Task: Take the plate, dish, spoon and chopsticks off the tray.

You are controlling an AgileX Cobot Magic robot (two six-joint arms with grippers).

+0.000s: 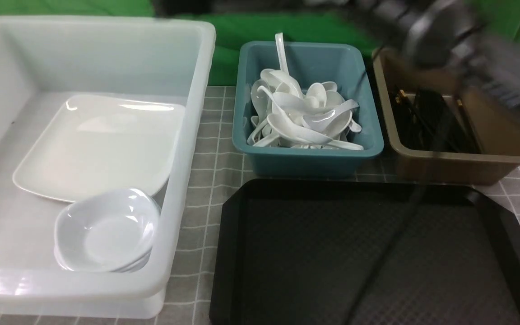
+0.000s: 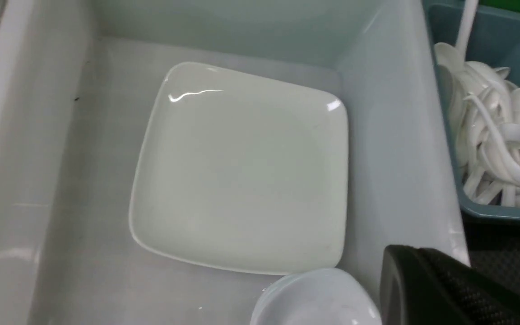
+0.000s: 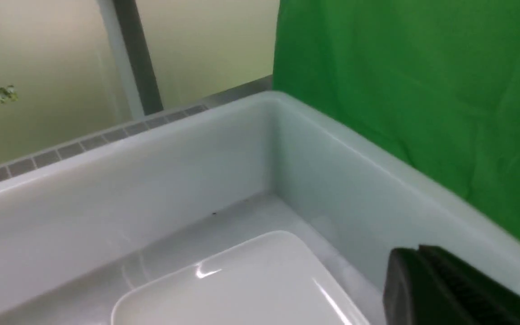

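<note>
The large white plate (image 1: 102, 144) lies flat in the white tub (image 1: 188, 135), with a stack of small white dishes (image 1: 106, 230) in front of it. White spoons (image 1: 300, 117) are piled in the teal bin (image 1: 309, 160). Black chopsticks (image 1: 427, 119) lie in the brown bin (image 1: 463, 167). The black tray (image 1: 368, 253) shows only its bare textured surface. My left gripper (image 2: 411, 253) is shut on nothing above the tub's near side, by the plate (image 2: 242, 171) and a dish (image 2: 314, 300). My right gripper (image 3: 415, 252) is shut and empty. The right arm (image 1: 445, 36) is a blur above the brown bin.
The tub, teal bin and brown bin stand in a row across a grey checked cloth (image 1: 210, 171), with the tray in front of the two bins. A green backdrop (image 1: 260, 31) hangs behind. The tub's far corner (image 3: 269, 149) shows in the right wrist view.
</note>
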